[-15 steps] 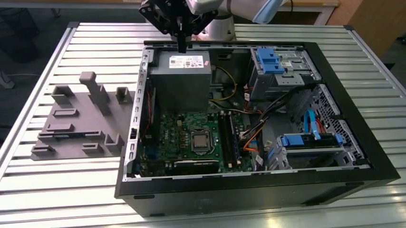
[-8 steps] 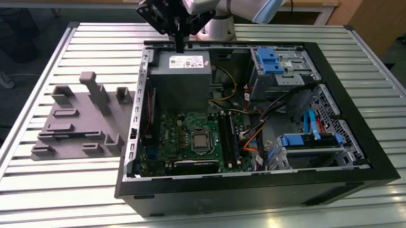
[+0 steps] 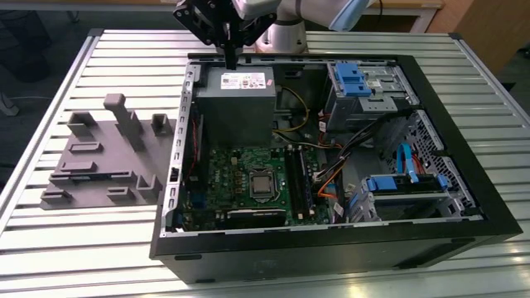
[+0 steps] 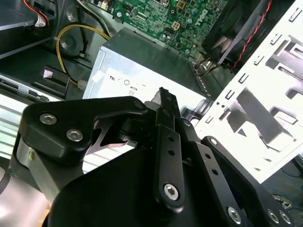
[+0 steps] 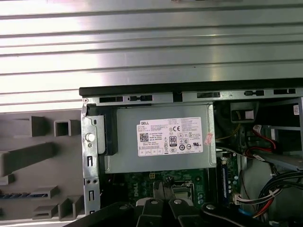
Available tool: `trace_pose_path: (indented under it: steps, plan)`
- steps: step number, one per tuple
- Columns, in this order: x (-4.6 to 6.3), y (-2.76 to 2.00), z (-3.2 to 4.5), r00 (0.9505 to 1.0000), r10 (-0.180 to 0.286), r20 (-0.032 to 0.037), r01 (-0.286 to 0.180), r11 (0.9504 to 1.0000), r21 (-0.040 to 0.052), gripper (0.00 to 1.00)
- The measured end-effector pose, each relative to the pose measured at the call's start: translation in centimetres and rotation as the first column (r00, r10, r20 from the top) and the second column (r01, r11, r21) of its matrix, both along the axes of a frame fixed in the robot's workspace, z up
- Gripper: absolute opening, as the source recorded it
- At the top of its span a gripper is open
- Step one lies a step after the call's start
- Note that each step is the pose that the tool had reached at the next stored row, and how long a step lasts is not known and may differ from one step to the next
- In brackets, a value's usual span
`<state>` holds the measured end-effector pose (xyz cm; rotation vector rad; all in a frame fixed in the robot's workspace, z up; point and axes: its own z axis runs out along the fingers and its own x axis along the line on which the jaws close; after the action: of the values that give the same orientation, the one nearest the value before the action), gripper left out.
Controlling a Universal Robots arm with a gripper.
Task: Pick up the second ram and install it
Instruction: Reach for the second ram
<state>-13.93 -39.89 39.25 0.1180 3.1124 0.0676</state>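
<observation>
Overhead, the tool (image 3: 230,62) is held shut, fingers pressed together on nothing, above the power supply (image 3: 234,93) of the open computer case (image 3: 331,251). In the exterior view, at eight o'clock from the tool, the second ram (image 3: 79,177) appears to be seated in the grey fixture plate (image 3: 108,158) on the surface (image 3: 124,43).

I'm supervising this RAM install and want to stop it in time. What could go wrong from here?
The gripper hangs close above the power supply; dropping further might strike its housing. The yellow cables beside it could snag. The case wall stands between it and the grey fixture plate, a possible collision.
</observation>
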Motion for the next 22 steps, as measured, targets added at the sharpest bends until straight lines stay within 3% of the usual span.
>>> trace_pose_path:
  steps: [22]
  plan:
    - [-1.2,0.00,-0.09,1.0000,0.000,0.0000,0.000,1.0000,0.0001,0.11]
